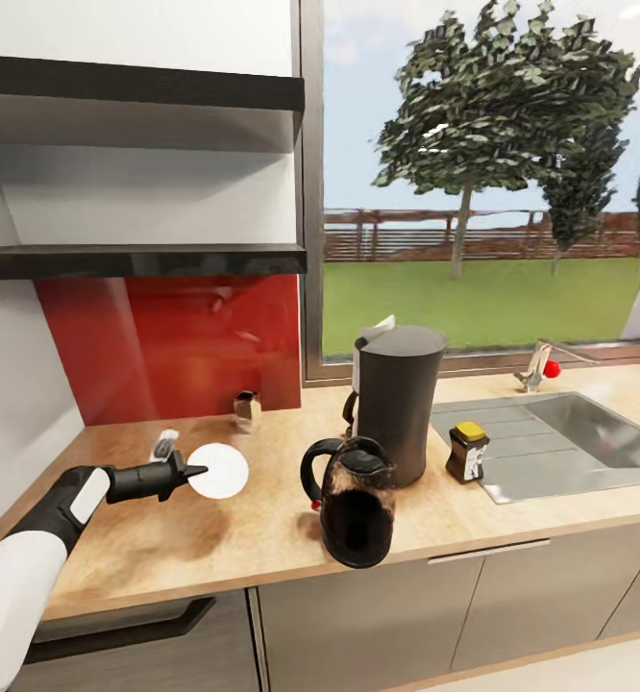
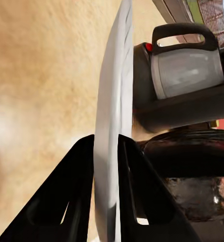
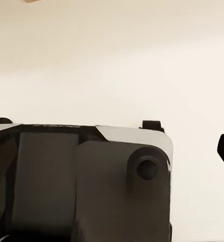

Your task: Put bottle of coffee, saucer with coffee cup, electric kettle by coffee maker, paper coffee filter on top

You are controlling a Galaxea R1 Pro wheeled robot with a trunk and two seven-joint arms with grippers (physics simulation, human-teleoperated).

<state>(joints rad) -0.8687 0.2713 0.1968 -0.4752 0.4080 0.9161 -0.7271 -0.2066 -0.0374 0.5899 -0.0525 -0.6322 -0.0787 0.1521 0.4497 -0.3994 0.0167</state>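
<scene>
- Saucer (image 1: 219, 471) hangs edge-on over the desk (image 1: 214, 538) toward its left end, clamped in the left gripper (image 1: 197, 472).
- Right gripper: state cannot be told.
- Coffee maker (image 1: 397, 399) and kettle (image 1: 356, 500) stand mid-desk.

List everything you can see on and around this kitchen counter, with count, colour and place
Coffee maker: one, dark grey, counter by the window.
Electric kettle: one, black, in front of the coffee maker.
Bottle of coffee: one, yellow lid, between coffee maker and sink.
Saucer: one, white, held on edge above the counter.
Small jar: one, by the red backsplash.
Sink: one, steel.
Shelves: two, black.
Left gripper: shut on the saucer.
</scene>
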